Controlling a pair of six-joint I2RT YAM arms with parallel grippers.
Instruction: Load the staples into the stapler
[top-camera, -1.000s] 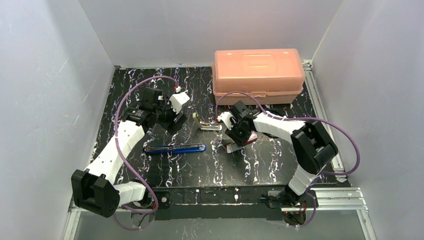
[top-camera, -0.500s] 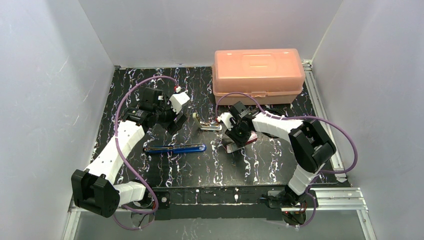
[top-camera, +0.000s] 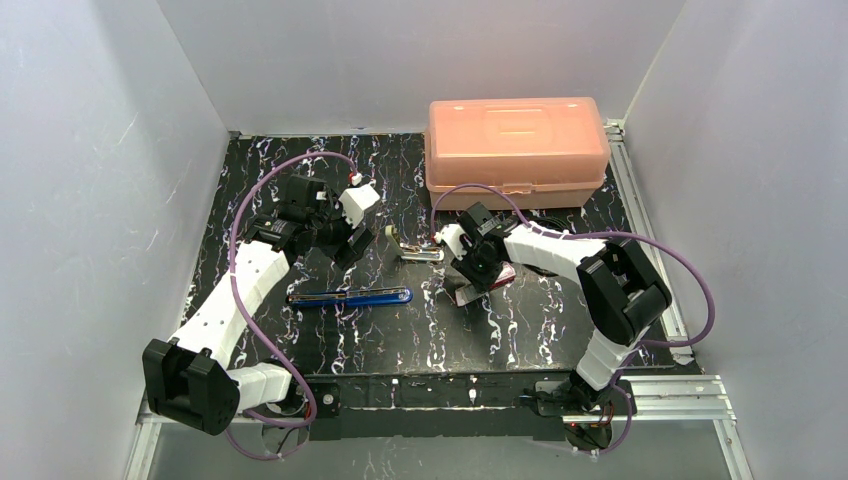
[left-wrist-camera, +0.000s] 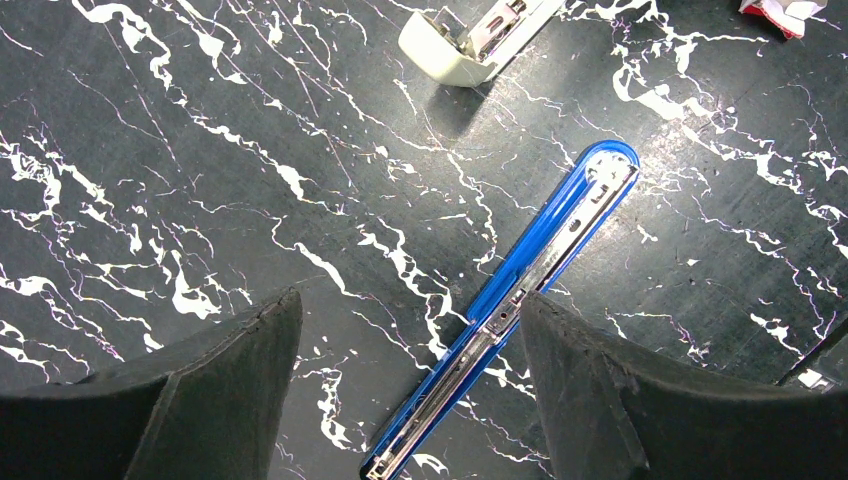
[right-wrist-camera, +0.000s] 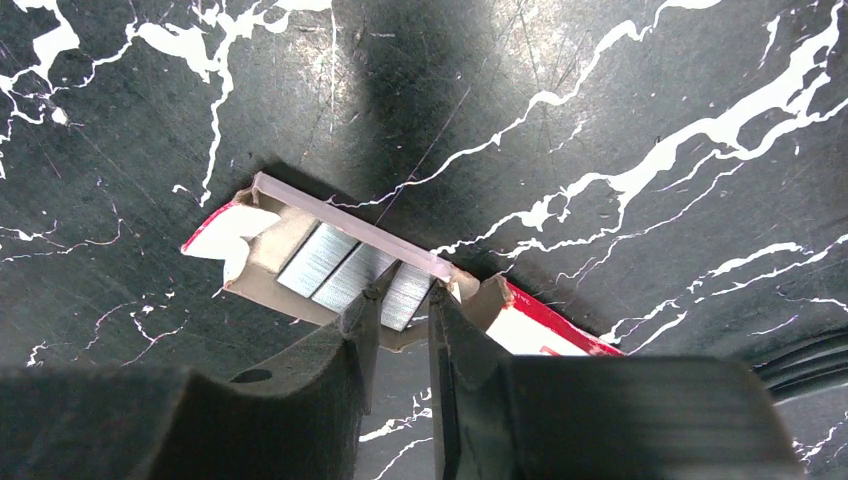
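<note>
The blue stapler (top-camera: 350, 297) lies opened flat on the black marbled mat, its metal channel facing up (left-wrist-camera: 520, 300). My left gripper (left-wrist-camera: 410, 340) hovers above its near half, open and empty, fingers (left-wrist-camera: 600, 380) wide apart. The tiny red box (right-wrist-camera: 560, 330) lies with its pale tray (right-wrist-camera: 255, 265) slid out, and silvery staples (right-wrist-camera: 335, 262) lie side by side in the tray. My right gripper (right-wrist-camera: 410, 290) reaches into the tray, its jaws closed narrowly on the rightmost strip. In the top view it (top-camera: 478, 268) covers the box (top-camera: 468, 294).
A cream stapler part (top-camera: 415, 250) lies between the arms and also shows in the left wrist view (left-wrist-camera: 470, 40). A closed orange plastic case (top-camera: 515, 150) stands at the back right. A black cable (right-wrist-camera: 800, 350) runs near the red box. Grey walls enclose the mat.
My right gripper has shifted slightly down and left over the staple tray. The left arm and the stapler have not moved.
</note>
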